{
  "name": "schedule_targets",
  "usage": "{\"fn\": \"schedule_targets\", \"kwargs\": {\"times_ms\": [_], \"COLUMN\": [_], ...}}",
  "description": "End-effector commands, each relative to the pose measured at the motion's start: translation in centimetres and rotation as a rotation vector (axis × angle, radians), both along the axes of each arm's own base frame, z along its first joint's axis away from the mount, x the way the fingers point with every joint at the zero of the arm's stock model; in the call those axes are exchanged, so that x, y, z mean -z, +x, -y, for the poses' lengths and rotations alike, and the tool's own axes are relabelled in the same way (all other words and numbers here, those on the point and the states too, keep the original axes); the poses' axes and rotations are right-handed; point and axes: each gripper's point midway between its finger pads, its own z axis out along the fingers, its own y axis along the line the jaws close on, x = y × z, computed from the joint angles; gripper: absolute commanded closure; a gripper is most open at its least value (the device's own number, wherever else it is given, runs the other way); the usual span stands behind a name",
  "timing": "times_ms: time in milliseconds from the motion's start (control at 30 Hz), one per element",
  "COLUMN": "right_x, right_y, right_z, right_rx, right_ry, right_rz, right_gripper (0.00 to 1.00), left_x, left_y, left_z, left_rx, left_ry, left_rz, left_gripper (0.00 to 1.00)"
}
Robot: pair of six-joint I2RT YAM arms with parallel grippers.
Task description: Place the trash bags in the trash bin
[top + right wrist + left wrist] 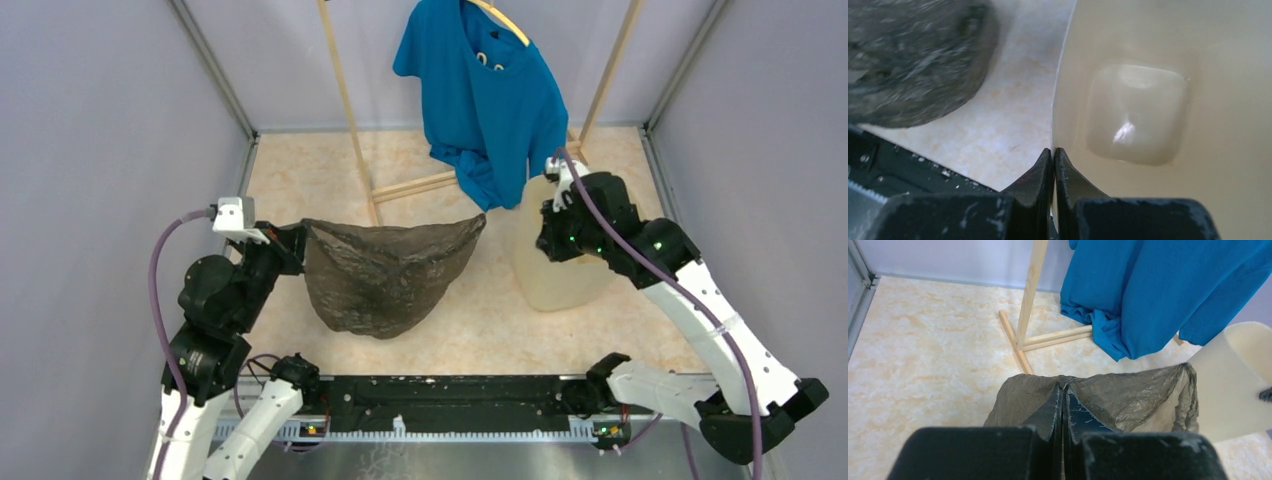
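Note:
The dark grey-brown translucent trash bag [385,275] hangs spread in the middle of the floor, its mouth edge stretched left to right. My left gripper [296,243] is shut on the bag's left rim; in the left wrist view the bag [1128,397] bunches at my fingertips [1064,387]. The cream-beige trash bin [560,275] stands tilted at the right, its mouth facing away from the bag. My right gripper [548,238] is shut on the bin's rim; in the right wrist view my right gripper [1053,152] pinches the rim, with the bin's inside [1168,75] right of it and the bag [908,55] upper left.
A wooden rack [355,110] stands at the back with a blue T-shirt [485,95] hanging on it, just behind the bin. Grey walls enclose the marbled floor [300,180]. The arms' black base rail [450,400] runs along the near edge.

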Motion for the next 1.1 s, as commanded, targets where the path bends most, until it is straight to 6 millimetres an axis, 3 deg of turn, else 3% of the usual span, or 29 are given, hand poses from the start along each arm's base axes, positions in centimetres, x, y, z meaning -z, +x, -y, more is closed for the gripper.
{"fn": "schedule_targets", "kwargs": {"times_ms": [0,167,300,433,533,733,867,1000,1067], "right_x": [-1.5,-0.3,-0.8,-0.7,-1.2,-4.2,-7.9,-11.3,-12.3], "right_y": [-2.6,-3.3,-3.9,-3.9,-3.6,-2.9,-2.7,-4.1,-5.6], "right_z": [-5.8,-8.5,-11.1,-11.9,-11.7,-11.4,-12.0,-15.0,-17.4], "right_rx": [-0.192,-0.242,-0.31,-0.338,-0.337,-0.345,-0.38,-0.527,-0.626], "right_ry": [0.13,0.136,0.179,0.169,0.155,0.138,0.185,0.321,0.388], "right_rz": [-0.002,-0.021,0.005,0.013,0.03,0.102,0.177,0.229,0.245], "right_gripper": [0.99,0.98,0.96,0.84,0.71,0.52,0.35,0.22,0.15], "left_x": [-3.2,-3.9,-4.4,-5.6,-8.0,-15.0,-19.1,-21.9,-22.6], "left_y": [0.0,-0.2,-0.7,-1.5,-2.4,-4.7,-6.0,-6.3,-6.1], "left_z": [-0.6,-0.7,-1.1,-1.6,-2.4,-2.4,-2.9,-2.8,-2.6], "left_rx": [-0.034,-0.038,-0.049,-0.064,-0.085,-0.041,-0.042,-0.036,-0.027], "left_ry": [-0.038,-0.049,-0.054,-0.057,-0.071,-0.114,-0.141,-0.158,-0.161], "left_rz": [0.077,0.08,0.077,0.102,0.166,0.374,0.494,0.566,0.583], "left_gripper": [1.0,1.0,1.0,1.0,1.0,1.0,1.0,1.0,1.0]}}
